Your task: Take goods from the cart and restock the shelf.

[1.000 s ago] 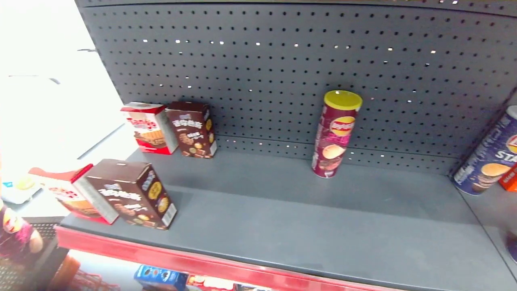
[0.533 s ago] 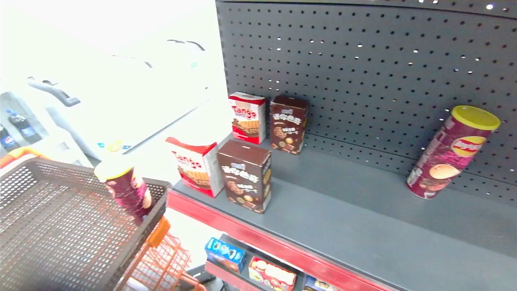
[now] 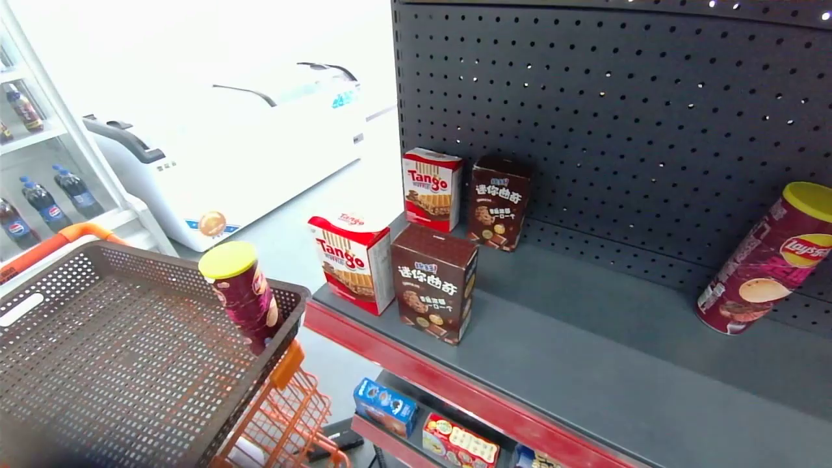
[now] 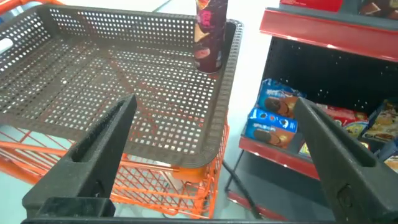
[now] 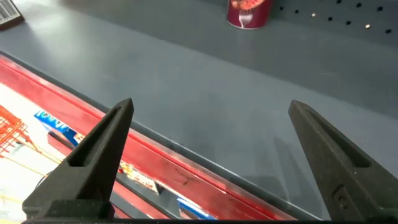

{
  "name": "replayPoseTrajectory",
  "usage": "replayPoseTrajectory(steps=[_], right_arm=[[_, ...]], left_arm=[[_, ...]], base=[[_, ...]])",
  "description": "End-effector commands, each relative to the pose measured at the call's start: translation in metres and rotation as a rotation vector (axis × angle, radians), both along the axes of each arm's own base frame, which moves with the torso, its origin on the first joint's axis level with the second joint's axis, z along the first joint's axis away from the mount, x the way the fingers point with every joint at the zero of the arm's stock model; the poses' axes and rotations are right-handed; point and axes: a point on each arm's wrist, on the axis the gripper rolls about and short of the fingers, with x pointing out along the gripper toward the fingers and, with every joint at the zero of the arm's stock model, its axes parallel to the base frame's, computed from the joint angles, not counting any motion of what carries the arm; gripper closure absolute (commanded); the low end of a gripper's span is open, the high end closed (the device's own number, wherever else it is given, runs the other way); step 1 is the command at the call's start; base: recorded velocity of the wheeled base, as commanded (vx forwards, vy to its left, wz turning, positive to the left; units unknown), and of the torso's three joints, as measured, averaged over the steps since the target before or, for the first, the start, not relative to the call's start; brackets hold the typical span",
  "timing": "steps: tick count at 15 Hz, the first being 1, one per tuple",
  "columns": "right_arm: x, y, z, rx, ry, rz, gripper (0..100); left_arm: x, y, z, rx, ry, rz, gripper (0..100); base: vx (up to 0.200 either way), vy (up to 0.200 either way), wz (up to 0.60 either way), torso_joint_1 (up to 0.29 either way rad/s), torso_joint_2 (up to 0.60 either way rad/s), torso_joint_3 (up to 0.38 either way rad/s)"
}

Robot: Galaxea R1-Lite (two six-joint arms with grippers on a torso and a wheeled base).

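Note:
A maroon chip can with a yellow lid [image 3: 242, 294] stands upright in the near-shelf corner of the cart's dark mesh basket [image 3: 117, 364]. In the left wrist view that can [image 4: 210, 34] sits at the far side of the basket [image 4: 124, 93], and my left gripper [image 4: 211, 162] hangs open above the basket's edge, well short of the can. My right gripper [image 5: 211, 162] is open and empty over the grey shelf board [image 5: 205, 81]. A second, matching chip can [image 3: 767, 260] stands at the back of the shelf [image 3: 585, 364]; the right wrist view shows its base [image 5: 249, 12].
Two red wafer boxes [image 3: 351, 260] and two brown cookie boxes [image 3: 434, 281] stand at the shelf's left end. Packets [image 3: 387, 406] lie on the lower shelf under the red edge [image 3: 422, 377]. A white chest freezer [image 3: 227, 149] and a drinks fridge [image 3: 32, 195] stand behind the cart.
The head camera has swung left, so the shelf slid right in the picture and the cart with its can came into view. The goods themselves have not moved.

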Motion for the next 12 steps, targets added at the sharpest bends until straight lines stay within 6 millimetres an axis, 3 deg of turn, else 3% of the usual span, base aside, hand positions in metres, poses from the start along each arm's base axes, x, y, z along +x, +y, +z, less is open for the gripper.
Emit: replayPoseTrajectory(steps=[1, 4, 5, 7, 10, 12], right_arm=[[0.000, 0.000, 0.000, 0.000, 0.000, 0.000, 0], [0.000, 0.000, 0.000, 0.000, 0.002, 0.000, 0], [0.000, 0.000, 0.000, 0.000, 0.000, 0.000, 0], [0.000, 0.000, 0.000, 0.000, 0.000, 0.000, 0], [0.000, 0.000, 0.000, 0.000, 0.000, 0.000, 0], [0.000, 0.000, 0.000, 0.000, 0.000, 0.000, 0]], left_arm=[[0.000, 0.000, 0.000, 0.003, 0.002, -0.001, 0], [-0.002, 0.000, 0.009, 0.009, -0.031, 0.013, 0], [-0.010, 0.000, 0.040, 0.010, -0.075, 0.015, 0], [-0.005, 0.000, 0.063, 0.011, -0.008, 0.010, 0], [0.025, 0.001, 0.088, 0.017, 0.114, 0.035, 0], [0.058, 0.002, 0.097, 0.017, 0.190, 0.060, 0]], base=[[0.000, 0.000, 0.00, 0.000, 0.00, 0.000], [0.000, 0.000, 0.00, 0.000, 0.00, 0.000], [0.000, 0.000, 0.00, 0.000, 0.00, 0.000], [0.000, 0.000, 0.00, 0.000, 0.00, 0.000], [0.000, 0.000, 0.00, 0.000, 0.00, 0.000], [0.000, 0.000, 0.00, 0.000, 0.00, 0.000]])
